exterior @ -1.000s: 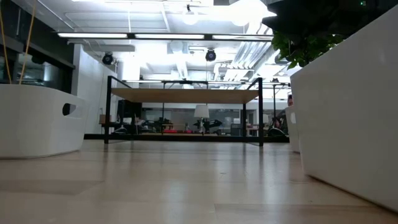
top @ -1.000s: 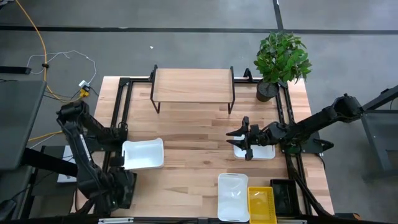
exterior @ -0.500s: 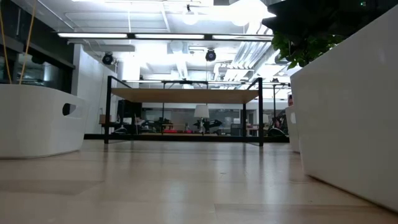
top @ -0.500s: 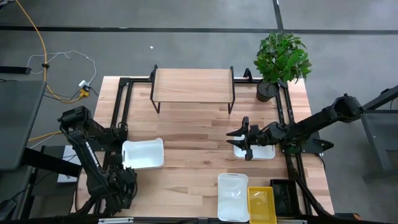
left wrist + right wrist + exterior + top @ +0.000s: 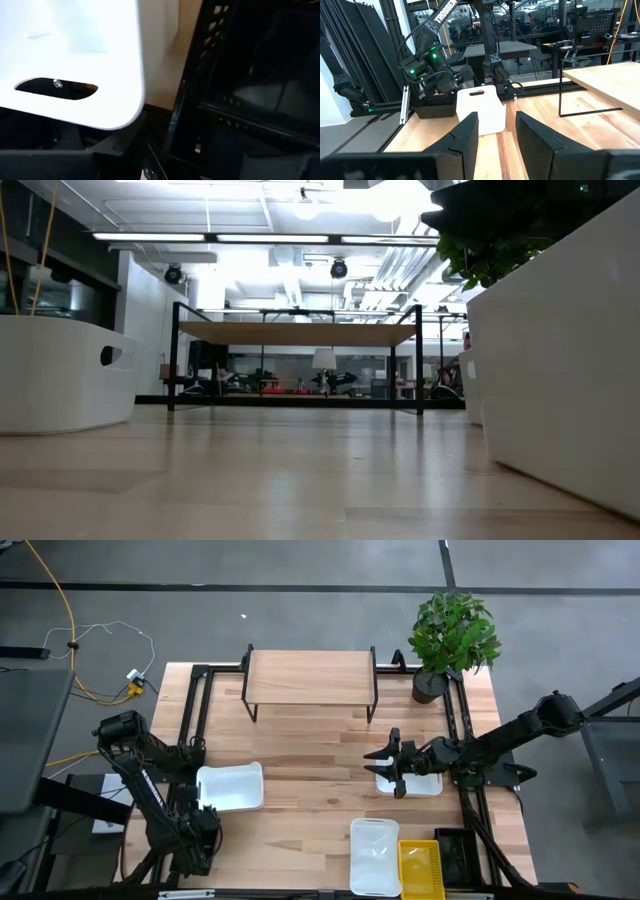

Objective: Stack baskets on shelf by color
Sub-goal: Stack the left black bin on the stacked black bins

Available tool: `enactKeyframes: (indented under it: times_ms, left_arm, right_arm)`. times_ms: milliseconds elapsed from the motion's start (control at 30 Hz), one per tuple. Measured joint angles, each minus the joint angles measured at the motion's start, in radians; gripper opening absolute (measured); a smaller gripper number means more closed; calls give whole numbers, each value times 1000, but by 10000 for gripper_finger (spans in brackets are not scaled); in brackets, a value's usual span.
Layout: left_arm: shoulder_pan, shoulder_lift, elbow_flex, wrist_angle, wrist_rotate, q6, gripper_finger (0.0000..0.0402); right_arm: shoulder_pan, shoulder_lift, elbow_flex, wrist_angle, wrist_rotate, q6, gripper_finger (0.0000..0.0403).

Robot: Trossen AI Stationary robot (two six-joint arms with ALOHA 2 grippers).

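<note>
While the right arm hung motionless and the left arm moved lower over the tabletop [image 5: 300, 760], the high view laid everything out. The shelf [image 5: 310, 677] stood at the far edge with nothing on its wooden top. 1 white basket [image 5: 230, 787] sat near the left side, just beside the left claw [image 5: 196, 808], which was tucked low at the tabletop's left edge; whether its fingers were spread I could not tell from above. The right claw [image 5: 392, 762] hovered over a second white basket [image 5: 410, 781] on the right side, its 2 fingers apart and gripping nothing. A third white basket [image 5: 375, 856] and 1 yellow basket [image 5: 421, 869] lay side by side, touching, at the near edge. A potted plant [image 5: 452, 635] stood at the far right corner.

From the low view, the shelf [image 5: 296, 333] stood on thin black legs straight ahead, a white basket [image 5: 60, 375] on one side and a big white wall of another basket [image 5: 560, 370] close on the other.

At the left wrist, a white basket's handle slot [image 5: 56, 88] showed close up, lying against black frame parts; that claw's own fingers could not be made out.

At the right wrist, 2 dark fingers [image 5: 465, 137] stood apart with only bare wood between them, and the far white basket [image 5: 480, 107] lay beyond, by the left arm [image 5: 427, 60].
</note>
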Motion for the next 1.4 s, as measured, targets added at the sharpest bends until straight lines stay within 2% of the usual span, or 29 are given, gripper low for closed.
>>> enactKeyframes:
  times_ms: [133, 233, 467, 667, 900, 1100, 1267, 1400]
  left_arm:
    - [0, 0, 0, 13, -1, 14, 156]
    - [0, 0, 0, 30, 6, 29, 134]
    - [0, -13, 4, 37, 46, 28, 17]
    - [14, -55, 90, -11, 37, 20, 12]
    - [29, -99, 275, -113, -130, 10, 3]
    - [51, -107, 441, -186, -314, 67, 1]
    - [115, -107, 521, -176, -513, 243, 1]
    - [211, -107, 526, -55, -627, 501, 0]
  right_arm:
    - [0, 0, 0, 0, 0, 0, 119]
    - [0, 0, 0, 0, 0, 0, 119]
    - [0, 0, 0, 0, 0, 0, 119]
    - [0, 0, 0, 0, 0, 0, 119]
    - [1, 0, 0, 9, -13, 10, 119]
    - [1, 0, 0, 99, -109, 30, 119]
    - [1, -1, 0, 299, -260, 81, 119]
    - [1, -19, 0, 406, -344, 124, 119]
